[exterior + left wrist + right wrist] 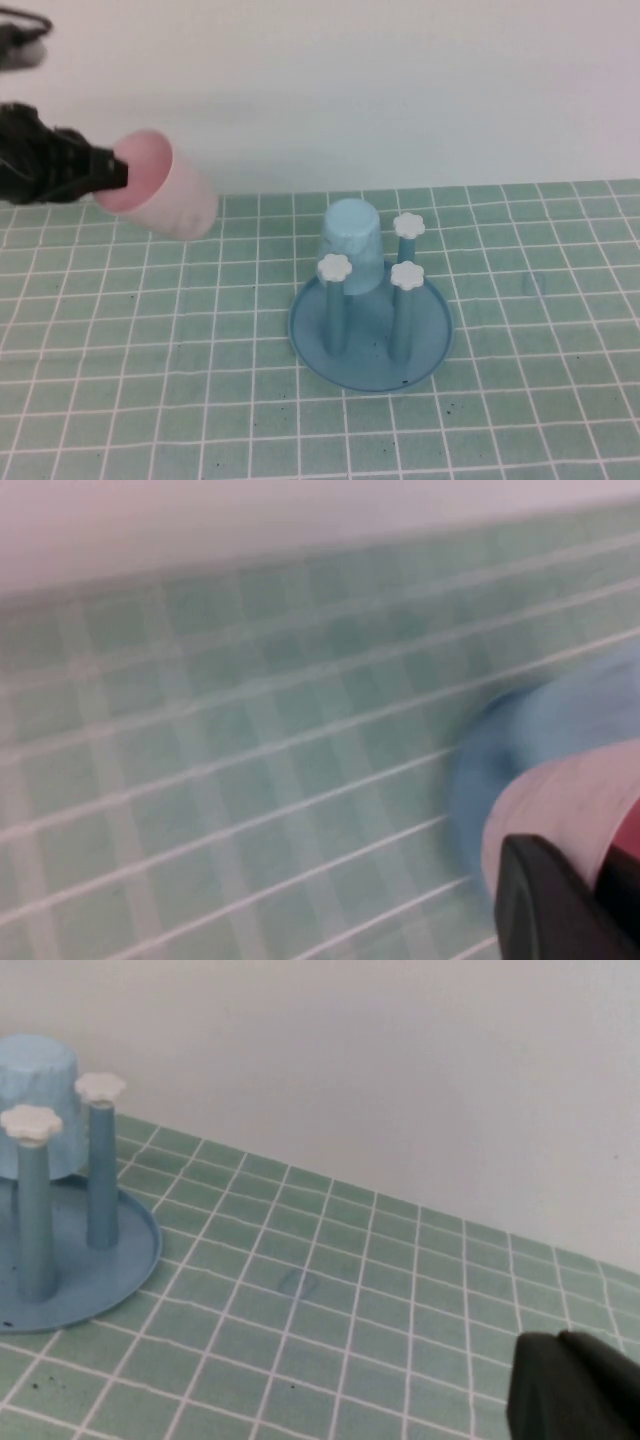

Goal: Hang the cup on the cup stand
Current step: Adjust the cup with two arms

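L hand [118, 175] grips cup [160, 186] rim, aloft (tilted), left of cup stand [371, 335]; R hand [575, 1390] unclear.

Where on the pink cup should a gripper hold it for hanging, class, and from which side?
At the rim, as the left gripper does now: one finger inside the pink cup, coming from its open mouth. That leaves the tapered, handleless body free to slide over a peg of the cup stand.

Light blue cup [352, 245] upside down, tapered, raised off the tabletop [520, 400]. Tabletop covered in pale green squares with white lines, a few dark specks scattered near the front. Plain white wall [380, 80] along the far edge.
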